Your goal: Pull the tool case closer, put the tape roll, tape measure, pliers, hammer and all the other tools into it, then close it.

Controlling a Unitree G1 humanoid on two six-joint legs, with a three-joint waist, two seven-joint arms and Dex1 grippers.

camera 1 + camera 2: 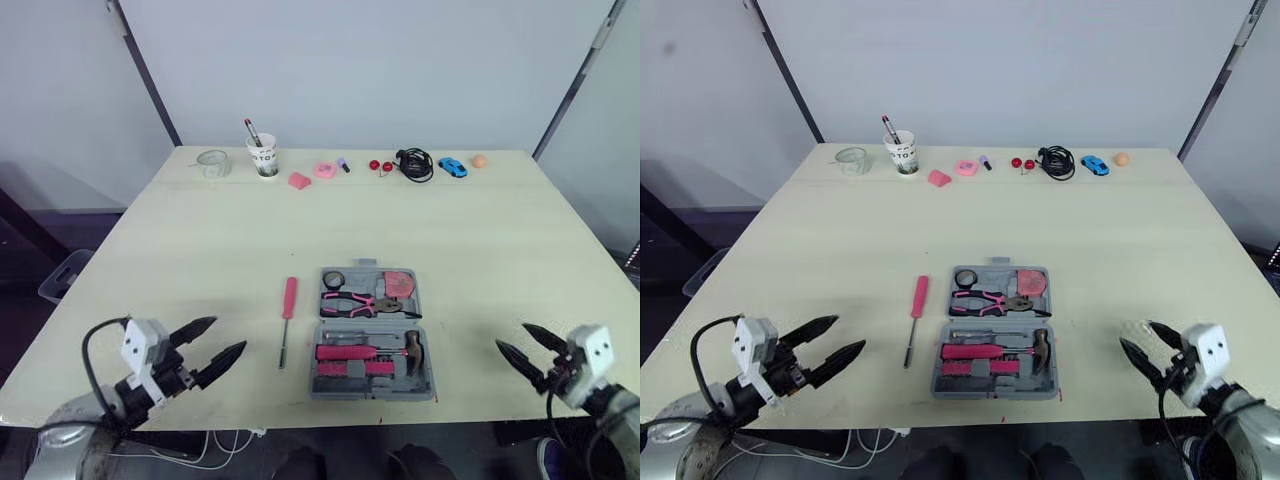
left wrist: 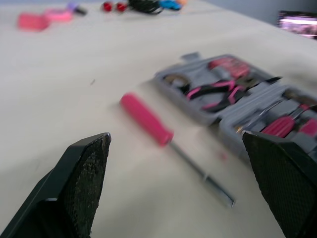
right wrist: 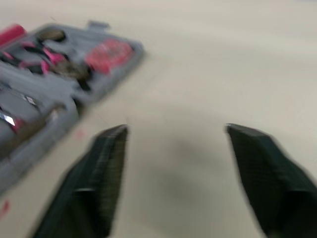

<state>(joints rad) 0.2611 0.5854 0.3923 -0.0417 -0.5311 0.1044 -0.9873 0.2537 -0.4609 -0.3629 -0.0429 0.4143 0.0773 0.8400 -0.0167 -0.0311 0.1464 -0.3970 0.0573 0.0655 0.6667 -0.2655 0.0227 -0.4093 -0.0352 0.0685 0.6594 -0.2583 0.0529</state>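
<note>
The case (image 1: 372, 335) is lying open near the table's (image 1: 200, 250) front edge, the screwdriver (image 1: 288, 310) just left of it. The left pincer (image 1: 228, 336) and right pincer (image 1: 511, 337) are hovering spread, empty. The screwdriver is looking light and stiff (may roll), its pink handle offering the best hold.

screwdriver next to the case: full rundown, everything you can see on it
The screwdriver has a pink, plastic-looking handle and a thin bare metal shaft. It lies flat on the table, outside the open tool case, to the case's left and clear of it, roughly parallel to its edge. The handle points away from the robot and the tip points toward it. Only the tabletop touches it; the open left hand is apart from it.
</note>
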